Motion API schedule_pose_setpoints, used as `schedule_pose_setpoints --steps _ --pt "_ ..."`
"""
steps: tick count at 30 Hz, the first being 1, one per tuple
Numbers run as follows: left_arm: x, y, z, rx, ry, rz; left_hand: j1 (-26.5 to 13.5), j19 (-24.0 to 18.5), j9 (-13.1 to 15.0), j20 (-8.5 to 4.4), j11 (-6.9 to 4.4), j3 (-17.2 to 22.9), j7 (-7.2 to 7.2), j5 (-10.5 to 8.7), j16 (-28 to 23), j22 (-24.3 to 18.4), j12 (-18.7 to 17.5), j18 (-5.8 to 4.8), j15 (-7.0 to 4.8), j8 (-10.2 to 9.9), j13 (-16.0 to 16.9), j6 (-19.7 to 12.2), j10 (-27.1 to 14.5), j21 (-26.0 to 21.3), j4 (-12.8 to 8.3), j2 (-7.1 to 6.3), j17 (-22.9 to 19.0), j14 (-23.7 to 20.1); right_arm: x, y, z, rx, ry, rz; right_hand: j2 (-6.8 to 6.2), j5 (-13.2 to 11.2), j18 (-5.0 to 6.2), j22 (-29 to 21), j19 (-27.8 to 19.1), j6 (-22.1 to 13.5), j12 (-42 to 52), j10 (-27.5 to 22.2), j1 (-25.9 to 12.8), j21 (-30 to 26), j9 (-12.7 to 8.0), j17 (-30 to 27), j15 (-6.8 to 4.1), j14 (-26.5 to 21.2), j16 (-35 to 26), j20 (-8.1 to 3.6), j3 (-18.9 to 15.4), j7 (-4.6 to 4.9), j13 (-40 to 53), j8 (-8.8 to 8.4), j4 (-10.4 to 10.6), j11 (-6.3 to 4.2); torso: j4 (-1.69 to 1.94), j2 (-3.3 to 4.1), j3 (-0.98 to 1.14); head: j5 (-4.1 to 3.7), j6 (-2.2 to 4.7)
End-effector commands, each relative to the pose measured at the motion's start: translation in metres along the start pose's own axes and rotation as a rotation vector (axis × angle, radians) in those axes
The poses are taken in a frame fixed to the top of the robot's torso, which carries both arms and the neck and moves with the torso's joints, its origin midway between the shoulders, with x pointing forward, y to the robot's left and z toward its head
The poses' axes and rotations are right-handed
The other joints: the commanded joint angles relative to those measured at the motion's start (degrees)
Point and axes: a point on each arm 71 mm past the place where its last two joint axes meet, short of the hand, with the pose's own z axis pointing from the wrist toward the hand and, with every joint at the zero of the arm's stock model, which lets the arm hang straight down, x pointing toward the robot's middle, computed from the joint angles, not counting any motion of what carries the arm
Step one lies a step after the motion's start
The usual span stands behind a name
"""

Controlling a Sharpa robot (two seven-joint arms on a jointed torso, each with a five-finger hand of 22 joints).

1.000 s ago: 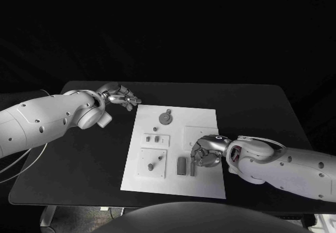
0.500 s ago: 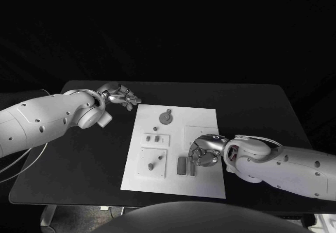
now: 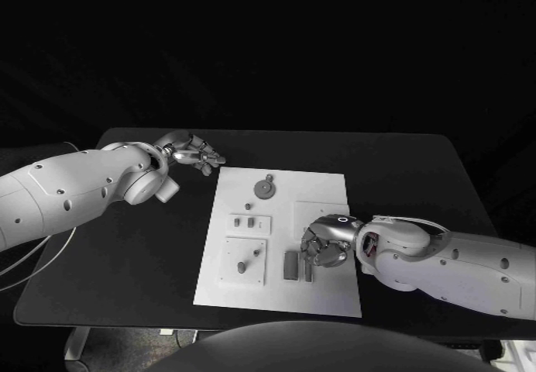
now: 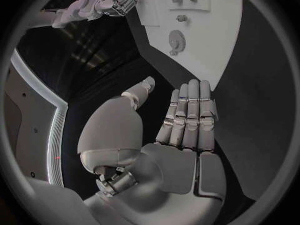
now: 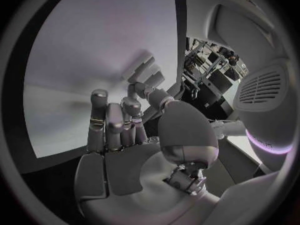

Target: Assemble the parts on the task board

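The white task board (image 3: 318, 184) lies in the middle of the black table. On it I see a grey gear (image 3: 265, 187), two small pieces (image 3: 245, 223), a peg (image 3: 242, 266) and two long bars (image 3: 290, 265) side by side. My right hand (image 3: 324, 248) hovers over the board's near right part, its fingers bent down right beside the bars, with nothing visibly between them. My left hand (image 3: 192, 156) floats off the board's far left corner, fingers stretched, holding nothing. The left wrist view shows that hand (image 4: 187, 120), the board (image 4: 212, 50), the gear (image 4: 177, 37) and the right hand (image 4: 106, 2).
The black table (image 3: 123, 248) reaches well beyond the board on both sides. My right forearm (image 3: 458, 267) lies across the table's near right part. In the right wrist view the right hand (image 5: 122, 127) is close over the white board (image 5: 87, 50).
My right hand has crept a little nearer and to the left, closer to the two long bars. The left hand and the parts have stayed put.
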Motion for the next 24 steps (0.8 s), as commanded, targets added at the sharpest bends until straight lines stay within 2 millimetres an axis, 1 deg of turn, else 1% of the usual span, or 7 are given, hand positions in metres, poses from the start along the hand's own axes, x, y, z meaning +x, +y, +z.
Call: schedule_pose_setpoints --steps 1,10,13,15,17,21,24 --pt "0.0011 -0.0021 0.0007 0.011 0.006 0.003 0.22 0.24 -0.07 0.01 0.24 -0.16 -0.07 0.02 -0.38 0.08 -0.17 0.86 0.19 0.19 0.05 -0.30 -0.14 -0.17 0.10 0.33 0.08 0.34 0.0087 -0.0028 -0.0014 0.007 0.054 -0.040 0.55 0.16 1.19 0.54 -0.19 0.62 0.23 0.08 0.04 -0.13 0.07 0.04 0.06 0.04 0.31 0.01 0.03 0.11 0.05 0.03 -0.34 -0.36 0.01 0.07 -0.01 -0.01 -0.08" --pt "0.0010 -0.0022 0.0006 0.013 0.006 0.003 0.27 0.25 -0.07 0.01 0.26 -0.19 -0.07 0.02 -0.41 0.10 -0.20 0.86 0.19 0.19 0.04 -0.30 -0.19 -0.20 0.06 0.33 0.13 0.34 0.0067 -0.0029 0.0005 -0.004 0.020 -0.067 0.05 0.14 1.19 0.59 -0.19 0.66 0.23 0.09 -0.01 -0.06 0.07 0.02 0.15 -0.03 0.36 0.06 -0.01 0.11 0.07 0.03 -0.51 -0.38 0.01 -0.04 0.06 0.00 -0.04" --pt "0.0012 -0.0025 0.0007 0.014 0.006 0.003 0.28 0.25 -0.07 0.01 0.27 -0.20 -0.07 0.02 -0.42 0.10 -0.20 0.86 0.19 0.19 0.04 -0.30 -0.20 -0.20 0.05 0.33 0.14 0.34 0.0071 -0.0030 0.0010 -0.003 0.008 -0.078 -0.98 0.14 1.19 0.61 -0.17 0.78 0.11 0.12 0.43 -0.01 0.13 -0.09 0.18 -0.14 0.35 0.02 0.06 0.09 0.00 0.10 -0.92 -0.39 -0.02 -0.04 0.03 -0.02 -0.01" --pt "0.0013 -0.0025 0.0007 0.014 0.006 0.003 0.28 0.25 -0.07 0.01 0.27 -0.20 -0.07 0.02 -0.43 0.10 -0.20 0.86 0.19 0.20 0.04 -0.30 -0.21 -0.20 0.05 0.33 0.14 0.35 0.0075 -0.0034 0.0012 -0.004 0.000 -0.101 -2.19 0.11 1.19 0.59 -0.15 1.22 -0.05 0.09 0.92 -0.01 0.52 -0.29 0.16 -0.28 0.29 -0.01 -0.06 -0.06 -0.10 0.50 -1.07 -0.52 0.00 -0.03 0.03 -0.04 -0.07" --pt "0.0012 -0.0025 0.0008 0.014 0.006 0.003 0.28 0.25 -0.07 0.01 0.27 -0.21 -0.07 0.02 -0.43 0.10 -0.21 0.86 0.19 0.20 0.04 -0.30 -0.21 -0.21 0.04 0.33 0.15 0.35 0.0079 -0.0045 0.0011 -0.001 -0.003 -0.110 -3.00 0.09 1.19 0.56 -0.13 1.27 -0.12 0.10 1.26 -0.03 0.84 -0.35 0.14 -0.31 0.26 -0.03 -0.22 -0.12 -0.14 0.69 -1.11 -0.58 0.01 -0.02 0.04 -0.04 -0.08" --pt "0.0009 -0.0023 0.0008 0.013 0.005 0.003 0.29 0.25 -0.08 0.01 0.28 -0.21 -0.07 0.02 -0.44 0.11 -0.21 0.86 0.19 0.20 0.04 -0.30 -0.22 -0.21 0.04 0.33 0.16 0.35 0.0078 -0.0046 0.0010 -0.001 -0.007 -0.119 -4.20 0.08 1.19 0.50 -0.09 1.54 -0.20 0.07 1.86 -0.08 1.81 -0.37 0.10 -0.29 0.24 -0.03 -0.60 -0.28 -0.17 1.31 -1.08 -0.71 0.04 -0.03 0.06 -0.08 -0.04" --pt "0.0011 -0.0025 0.0008 0.014 0.005 0.003 0.29 0.25 -0.08 0.01 0.28 -0.22 -0.07 0.02 -0.45 0.11 -0.21 0.86 0.19 0.20 0.04 -0.30 -0.22 -0.22 0.04 0.33 0.17 0.36 0.0071 -0.0040 0.0010 -0.003 -0.017 -0.113 -4.67 0.08 1.19 0.42 -0.03 1.62 -0.21 0.01 1.83 -0.16 2.82 -0.55 0.09 -0.41 0.17 0.03 -0.96 -0.39 -0.15 1.86 -0.88 -0.82 0.03 -0.05 0.04 -0.09 0.00"
